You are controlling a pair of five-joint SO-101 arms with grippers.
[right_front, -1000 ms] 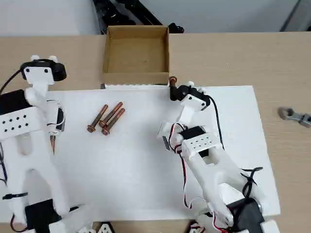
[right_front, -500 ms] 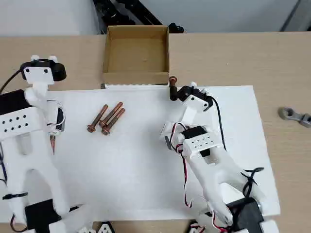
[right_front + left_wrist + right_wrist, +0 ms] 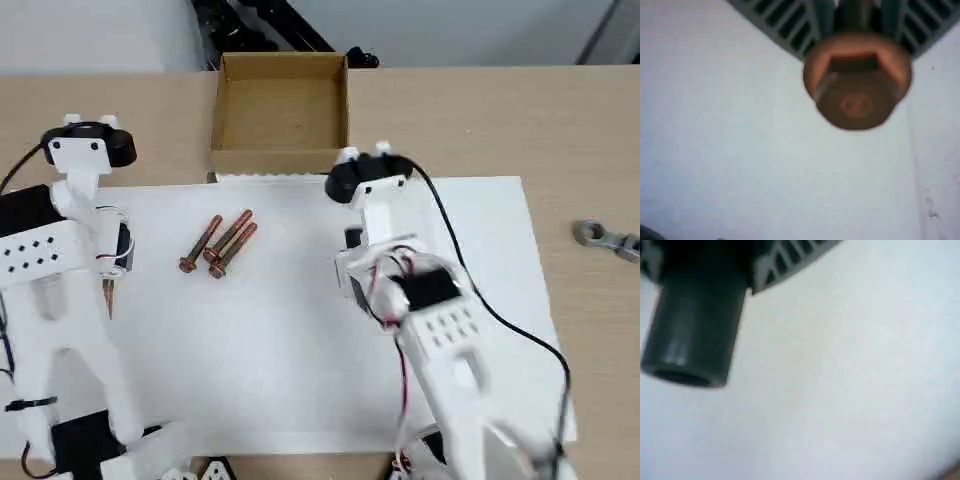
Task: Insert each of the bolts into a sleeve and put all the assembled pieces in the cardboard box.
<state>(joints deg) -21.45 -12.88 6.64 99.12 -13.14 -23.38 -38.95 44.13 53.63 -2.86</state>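
Note:
My left gripper [image 3: 110,272] hangs over the left side of the white sheet, shut on a copper bolt [image 3: 108,296]. The left wrist view looks at that bolt's hex head [image 3: 857,87] end-on, just beyond my left gripper [image 3: 855,20]. Three more copper bolts [image 3: 220,243] lie side by side on the sheet, right of that arm. My right gripper [image 3: 352,248] is near the sheet's middle, shut on a black sleeve [image 3: 352,237]. In the right wrist view the sleeve [image 3: 695,330] sticks out of my right gripper [image 3: 705,270] with its open end free. The cardboard box [image 3: 283,158] stands behind the sheet, nothing visible inside.
The white sheet [image 3: 270,380] covers most of the wooden table. A small metal part [image 3: 605,237] lies on the bare wood at the far right. Dark equipment [image 3: 250,25] sits behind the box.
The right arm has swung left, and its wrist now covers the spot by the box's front corner where an upright copper piece stood. The left arm has not moved.

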